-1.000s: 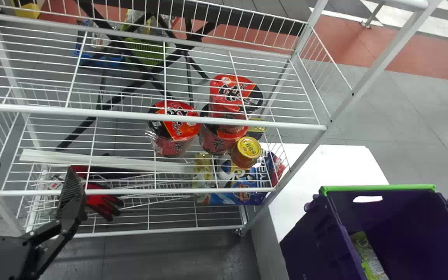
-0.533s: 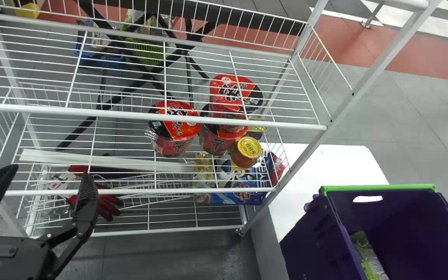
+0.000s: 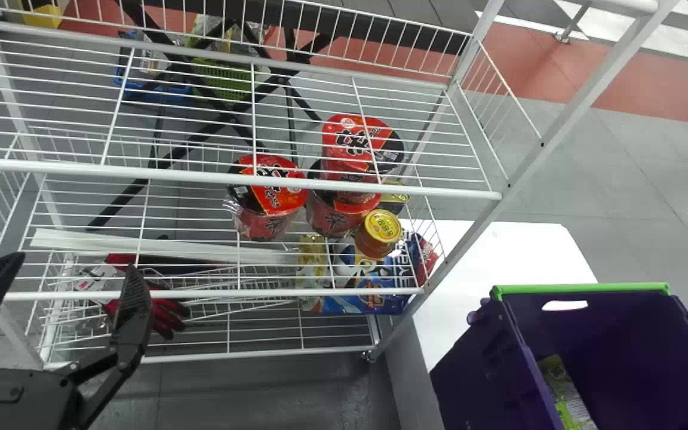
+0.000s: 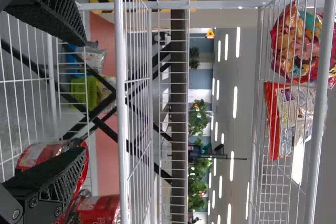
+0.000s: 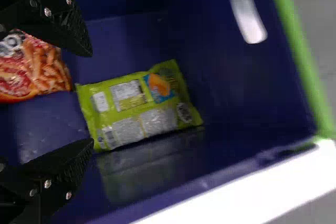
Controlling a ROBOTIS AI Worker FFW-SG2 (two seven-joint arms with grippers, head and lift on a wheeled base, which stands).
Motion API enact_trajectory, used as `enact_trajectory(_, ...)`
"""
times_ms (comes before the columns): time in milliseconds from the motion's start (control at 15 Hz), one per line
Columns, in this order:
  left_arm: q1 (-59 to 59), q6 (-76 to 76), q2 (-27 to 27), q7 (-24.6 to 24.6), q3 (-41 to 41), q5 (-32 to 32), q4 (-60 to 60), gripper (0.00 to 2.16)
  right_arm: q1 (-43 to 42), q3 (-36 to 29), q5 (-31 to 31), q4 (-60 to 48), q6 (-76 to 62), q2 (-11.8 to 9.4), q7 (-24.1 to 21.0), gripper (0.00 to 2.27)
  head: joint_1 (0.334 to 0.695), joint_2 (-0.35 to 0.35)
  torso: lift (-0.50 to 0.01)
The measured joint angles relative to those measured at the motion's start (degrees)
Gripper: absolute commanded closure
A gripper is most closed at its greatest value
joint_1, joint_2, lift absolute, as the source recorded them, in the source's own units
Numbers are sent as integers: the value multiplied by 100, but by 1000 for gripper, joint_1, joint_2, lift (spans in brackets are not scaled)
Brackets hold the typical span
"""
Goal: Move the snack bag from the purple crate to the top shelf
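Note:
At the lower left of the head view my left gripper (image 3: 60, 283) stands open in front of the white wire rack; in the left wrist view the left gripper (image 4: 84, 98) has empty space between its fingers. In the right wrist view my right gripper (image 5: 89, 98) is open over the inside of the purple crate (image 5: 231, 103). A green snack bag (image 5: 142, 106) lies in the crate just beyond the fingertips, and an orange-red snack bag (image 5: 34, 69) lies partly behind the upper finger. The head view shows the crate (image 3: 475, 364) at lower right, the green bag (image 3: 565, 391) inside.
The rack's upper wire shelf (image 3: 230, 179) crosses the head view, with red noodle cups (image 3: 266, 197) and a yellow-lidded jar (image 3: 378, 234) below it. Bags (image 4: 294, 45) rest on a high shelf in the left wrist view. A white table (image 3: 499, 251) stands right of the rack.
The left gripper has shifted right in the head view, mostly in the first half second. A dark part at the right edge, over the crate's side, has gone from the head view.

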Motion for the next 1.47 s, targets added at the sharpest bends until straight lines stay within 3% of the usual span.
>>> enact_trajectory(333, -158, -19, 44, -2, 10, 179, 163, 110, -73, 779, 270, 655, -745, 166, 0, 289, 695, -350, -456)
enact_trajectory(667, -486, -69, 70, -51, 42, 475, 560, 110, -124, 1258, 693, 1374, -1570, 505, 0, 289, 695, -350, -456)
enact_trajectory(933, -664, -289, 78, -97, 68, 685, 886, 110, -13, 1073, 726, 1882, -2153, 663, 0, 289, 695, -350, -456)
enact_trajectory(1267, -802, -586, 83, -185, 112, 889, 1145, 113, 407, 596, 412, 2115, -2699, 1126, 0, 404, 695, -350, -456)
enact_trajectory(1467, -884, -785, 103, -221, 119, 1001, 1300, 113, 596, 376, 211, 2245, -2980, 1339, 0, 292, 695, -350, -456)
